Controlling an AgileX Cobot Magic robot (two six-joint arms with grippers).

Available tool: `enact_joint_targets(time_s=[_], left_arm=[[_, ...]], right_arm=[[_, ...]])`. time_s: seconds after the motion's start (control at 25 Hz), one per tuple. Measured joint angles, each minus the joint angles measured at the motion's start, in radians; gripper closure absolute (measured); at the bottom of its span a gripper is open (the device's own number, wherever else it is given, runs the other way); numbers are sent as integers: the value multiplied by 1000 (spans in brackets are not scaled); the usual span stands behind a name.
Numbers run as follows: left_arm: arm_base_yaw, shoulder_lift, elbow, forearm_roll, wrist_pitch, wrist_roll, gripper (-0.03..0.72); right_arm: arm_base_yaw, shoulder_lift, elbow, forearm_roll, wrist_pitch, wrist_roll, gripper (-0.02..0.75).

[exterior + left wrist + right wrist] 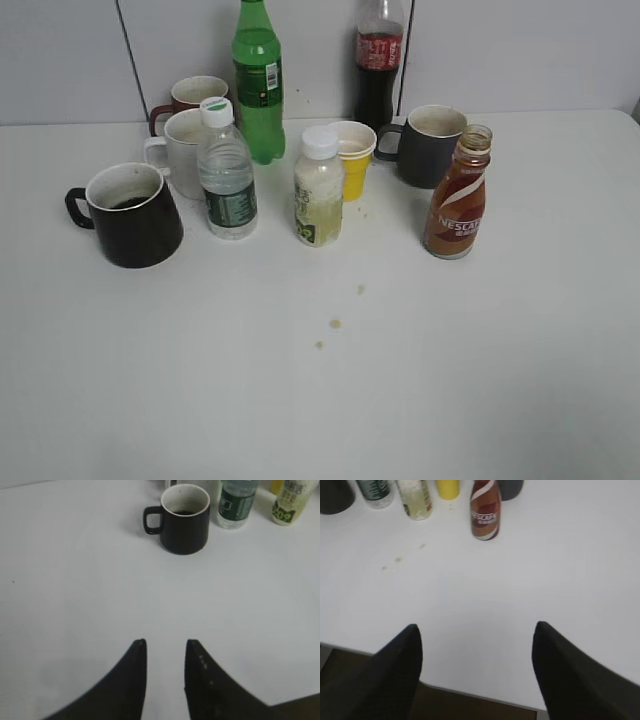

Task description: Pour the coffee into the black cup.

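Observation:
The brown NESCAFE coffee bottle [457, 196] stands uncapped on the white table at the right; it also shows in the right wrist view [486, 511]. The glossy black cup [130, 213] stands at the left with dark liquid at its bottom, handle to the left; it also shows in the left wrist view [184, 519]. My left gripper [165, 642] is open and empty, over bare table well short of the cup. My right gripper [476, 627] is wide open and empty near the table's front edge, far short of the bottle. Neither arm shows in the exterior view.
Between cup and coffee stand a clear water bottle [226, 170], a pale drink bottle [319, 187] and a yellow cup [352, 158]. Behind are a white mug [182, 148], a maroon mug [192, 94], a green bottle [259, 80], a cola bottle [378, 62] and a dark grey mug [430, 146]. Small spill spots [335, 323] mark the table.

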Motion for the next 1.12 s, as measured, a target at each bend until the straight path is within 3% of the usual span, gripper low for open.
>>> enact_joint_targets(time_s=[0.16,0.28,1.12], left_arm=[[72,-111,0,0,0,0,477],[108,-156,0,0,0,0,477],[118,-156,0,0,1,0,477]], right_arm=[[-132,-55,0,12,-1,0,224],[-168,-67,0,19,-1,0,225],[-172,-70,6,31,-1,0,224]])
